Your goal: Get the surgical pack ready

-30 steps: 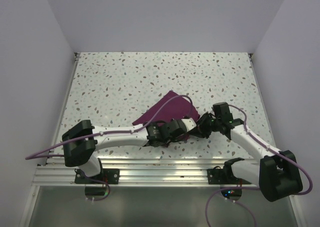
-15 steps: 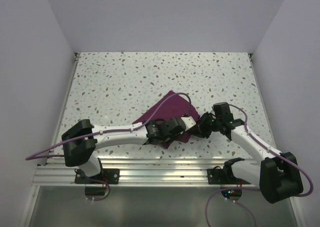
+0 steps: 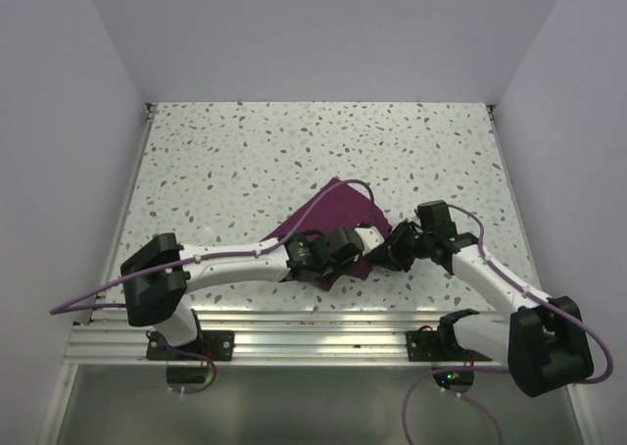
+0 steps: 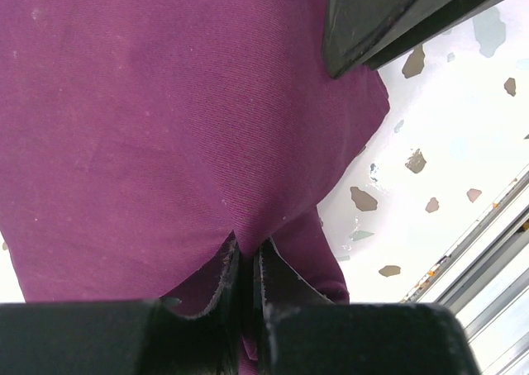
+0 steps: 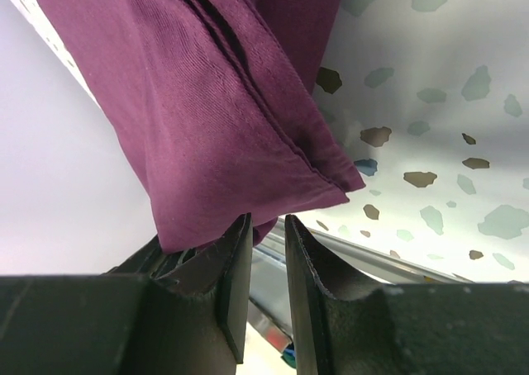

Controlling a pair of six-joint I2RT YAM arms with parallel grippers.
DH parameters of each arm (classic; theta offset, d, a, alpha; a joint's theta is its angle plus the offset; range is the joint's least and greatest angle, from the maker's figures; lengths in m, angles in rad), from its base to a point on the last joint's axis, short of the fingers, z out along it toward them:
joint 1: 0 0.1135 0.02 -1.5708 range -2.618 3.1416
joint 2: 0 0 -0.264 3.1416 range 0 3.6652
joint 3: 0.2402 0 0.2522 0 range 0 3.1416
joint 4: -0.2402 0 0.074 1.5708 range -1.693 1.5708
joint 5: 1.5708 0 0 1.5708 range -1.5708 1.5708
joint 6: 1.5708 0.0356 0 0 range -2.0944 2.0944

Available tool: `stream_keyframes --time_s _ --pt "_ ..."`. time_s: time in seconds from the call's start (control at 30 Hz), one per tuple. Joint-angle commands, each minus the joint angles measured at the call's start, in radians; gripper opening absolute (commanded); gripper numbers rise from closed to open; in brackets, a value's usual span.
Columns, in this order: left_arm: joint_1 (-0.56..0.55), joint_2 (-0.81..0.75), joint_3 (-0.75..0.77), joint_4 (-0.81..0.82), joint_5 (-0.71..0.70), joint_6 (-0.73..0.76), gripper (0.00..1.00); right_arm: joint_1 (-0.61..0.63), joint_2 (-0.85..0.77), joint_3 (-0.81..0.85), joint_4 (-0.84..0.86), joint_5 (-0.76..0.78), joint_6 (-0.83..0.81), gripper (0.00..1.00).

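The surgical pack shows as a folded dark purple cloth bundle [image 3: 333, 210] lying on the speckled table; nothing else of it is visible. My left gripper [image 3: 369, 240] is at the bundle's near right corner. In the left wrist view it [image 4: 246, 247] is shut, pinching a raised fold of the cloth [image 4: 165, 102]. My right gripper [image 3: 390, 252] sits just right of that corner. In the right wrist view it [image 5: 267, 218] stands narrowly open, and the cloth's folded corner [image 5: 223, 102] hangs over the left fingertip without being clamped.
The right gripper's black fingers [image 4: 388, 20] crowd the cloth corner beside my left jaws. An aluminium rail [image 3: 313, 342] runs along the near table edge. Purple cables [image 3: 323, 205] arch over the cloth. Lilac walls enclose the table [image 3: 245, 161] on three sides.
The left wrist has stayed in place at the cloth's edge. The right gripper has stayed beside the cloth corner.
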Motion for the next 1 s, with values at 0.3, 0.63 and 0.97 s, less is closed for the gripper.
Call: stream_keyframes --time_s 0.3,0.63,0.97 --pt "0.027 -0.043 0.099 0.027 0.085 0.002 0.00 0.005 0.027 -0.026 0.116 0.009 0.039 0.20" --pt "0.027 -0.058 0.102 0.047 0.125 0.013 0.00 0.020 0.112 0.046 0.211 -0.021 0.066 0.10" --pt "0.027 -0.045 0.160 0.048 0.148 0.022 0.00 0.083 0.184 0.083 0.335 0.025 0.102 0.07"
